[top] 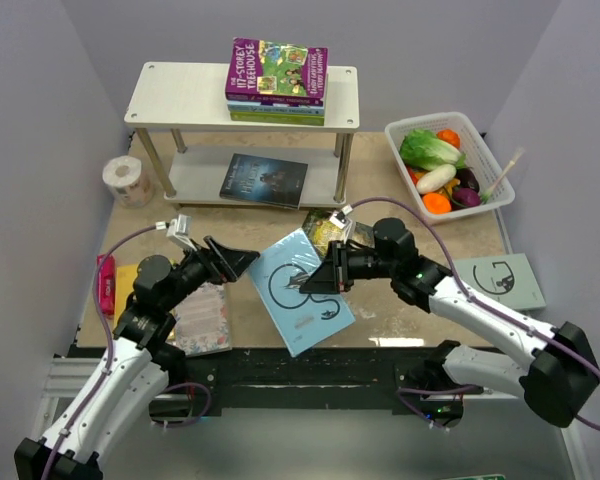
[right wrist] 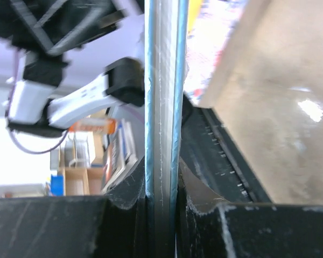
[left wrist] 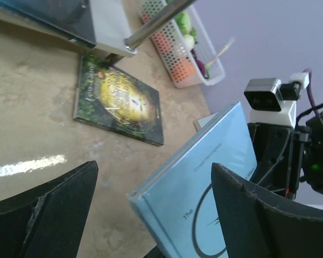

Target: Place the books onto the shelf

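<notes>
A light-blue book (top: 295,290) is tilted up off the table in the middle. My right gripper (top: 330,272) is shut on its right edge; the right wrist view shows the book's edge (right wrist: 161,107) clamped between both fingers (right wrist: 124,215). My left gripper (top: 245,260) stands open at the book's left corner (left wrist: 204,183), not touching it. The shelf (top: 180,95) stands at the back with a stack of books (top: 277,80) on top and a dark book (top: 265,180) on its lower board. A dark-green book (top: 325,232) lies flat by the shelf leg (left wrist: 156,24).
A pink floral book (top: 205,315) and a yellow book (top: 128,280) lie under my left arm, beside a pink marker (top: 105,280). A grey-green book (top: 500,280) lies at the right. A white vegetable basket (top: 495,160) stands back right, a paper roll (top: 128,180) back left.
</notes>
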You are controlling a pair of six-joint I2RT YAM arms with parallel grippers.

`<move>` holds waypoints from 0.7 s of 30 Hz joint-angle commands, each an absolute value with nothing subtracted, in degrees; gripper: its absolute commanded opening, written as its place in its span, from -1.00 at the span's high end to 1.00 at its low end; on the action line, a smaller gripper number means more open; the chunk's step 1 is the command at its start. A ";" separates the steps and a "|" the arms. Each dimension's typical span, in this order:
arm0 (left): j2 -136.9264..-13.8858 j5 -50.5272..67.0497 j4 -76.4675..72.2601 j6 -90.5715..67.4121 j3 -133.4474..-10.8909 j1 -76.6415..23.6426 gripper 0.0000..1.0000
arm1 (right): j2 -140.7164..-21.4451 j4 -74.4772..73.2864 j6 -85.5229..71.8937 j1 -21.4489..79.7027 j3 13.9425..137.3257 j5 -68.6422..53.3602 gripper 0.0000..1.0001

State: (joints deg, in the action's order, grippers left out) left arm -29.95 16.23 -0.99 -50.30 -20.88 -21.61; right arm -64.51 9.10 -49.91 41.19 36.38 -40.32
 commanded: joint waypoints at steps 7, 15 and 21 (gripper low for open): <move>-32.17 44.28 -24.36 -53.75 -20.14 -18.19 -0.87 | -58.01 -8.44 -43.32 41.04 46.50 -58.43 1.00; -41.82 58.18 -68.25 -78.63 -9.41 -18.11 -0.73 | -57.83 -5.80 -44.39 40.96 47.28 -61.96 1.00; -46.49 60.20 -82.44 -85.42 -6.85 -18.19 -0.66 | -61.87 -9.49 -41.05 40.87 51.94 -62.49 1.00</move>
